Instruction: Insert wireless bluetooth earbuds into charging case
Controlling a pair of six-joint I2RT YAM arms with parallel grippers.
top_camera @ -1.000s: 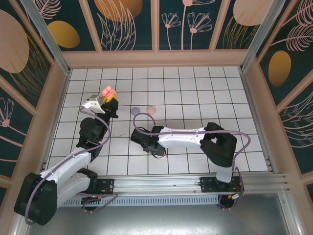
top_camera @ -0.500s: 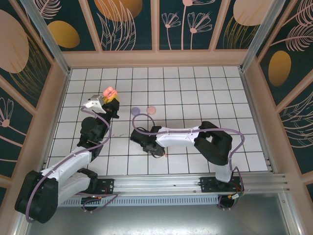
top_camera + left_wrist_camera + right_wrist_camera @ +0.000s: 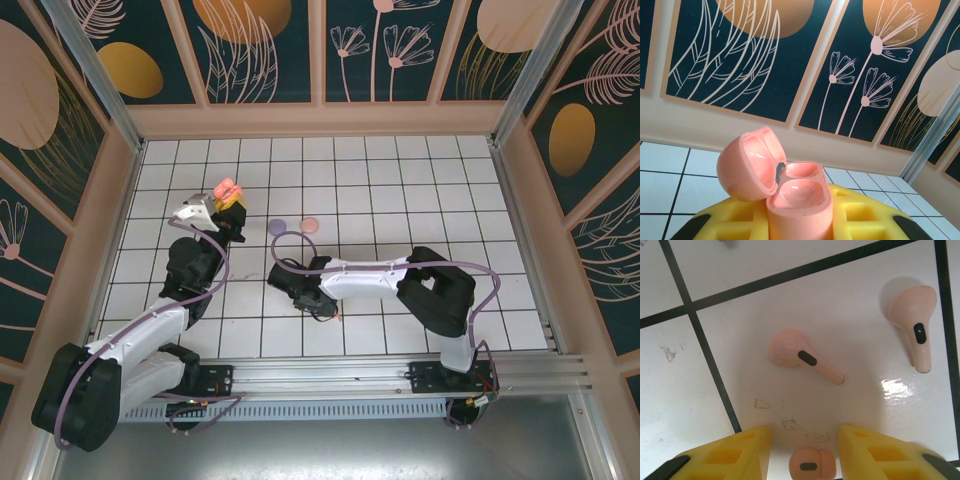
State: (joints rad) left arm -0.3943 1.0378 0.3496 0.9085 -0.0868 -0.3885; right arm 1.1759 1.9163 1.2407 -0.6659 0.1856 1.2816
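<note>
The right gripper (image 3: 804,434) is hanging low over a white tile (image 3: 850,285). Its yellow jaws are standing apart, with one pink earbud (image 3: 807,466) lying loose between them. A second earbud (image 3: 800,356) and a third earbud (image 3: 912,310) are lying just beyond on the same tile. Over on the left, the left gripper (image 3: 800,222) is clamping the pink charging case (image 3: 790,185), its lid swung open.

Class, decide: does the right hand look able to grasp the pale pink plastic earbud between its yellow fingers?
Probably yes: the right hand is open and the pale pink plastic earbud lies between its fingers, nothing blocking.
</note>
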